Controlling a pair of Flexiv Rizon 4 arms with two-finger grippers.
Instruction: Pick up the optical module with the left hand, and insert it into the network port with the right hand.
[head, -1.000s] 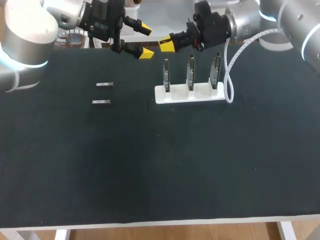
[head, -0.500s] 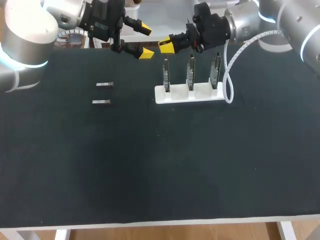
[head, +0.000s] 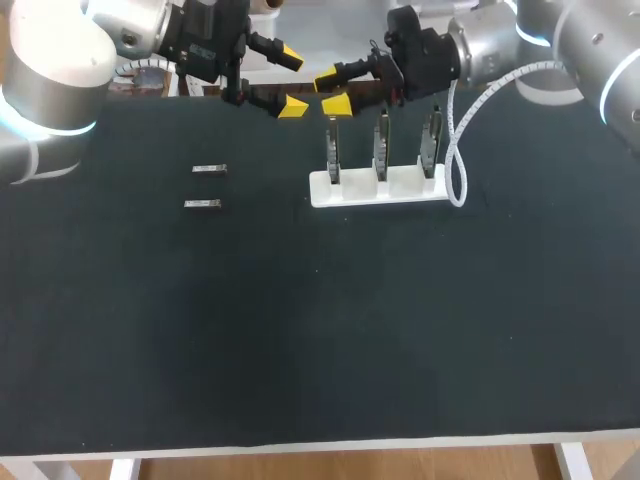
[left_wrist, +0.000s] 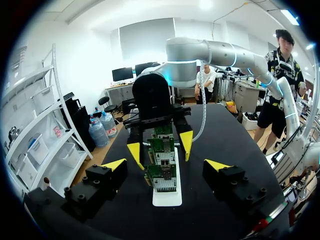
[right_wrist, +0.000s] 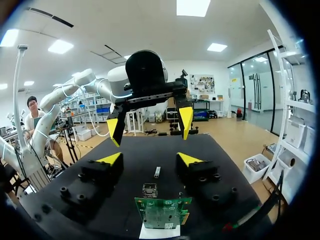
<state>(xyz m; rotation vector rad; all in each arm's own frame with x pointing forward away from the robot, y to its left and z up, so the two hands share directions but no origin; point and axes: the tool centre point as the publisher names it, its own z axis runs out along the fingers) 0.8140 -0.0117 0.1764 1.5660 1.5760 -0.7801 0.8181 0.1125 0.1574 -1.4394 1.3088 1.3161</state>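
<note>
Task not begun, as far as the views show

- Left gripper (head: 287, 80): fingers spread wide, nothing between them. It hangs over the back edge of the table (head: 300, 330), tips pointing toward the middle, well apart from both modules
- Right gripper (head: 333, 90): fingers also spread and empty. It hangs above and just behind the leftmost board, tips facing the left gripper's across a small gap
- Far optical module (head: 209, 169) and near optical module (head: 202, 204): both lie flat on the dark tabletop on the left side, one behind the other, apart from each other and touched by nothing. Cannot tell which one is meant
- Three network port boards (head: 380, 148) stand upright in a row in the white holder (head: 378, 190). No module is seen seated in any port
- White cable (head: 458, 150) loops down beside the holder's right end

Judgement: all steps remain. The left arm must go to a module and lift it, pass it to the right gripper, and the right arm must then push it into a port
</note>
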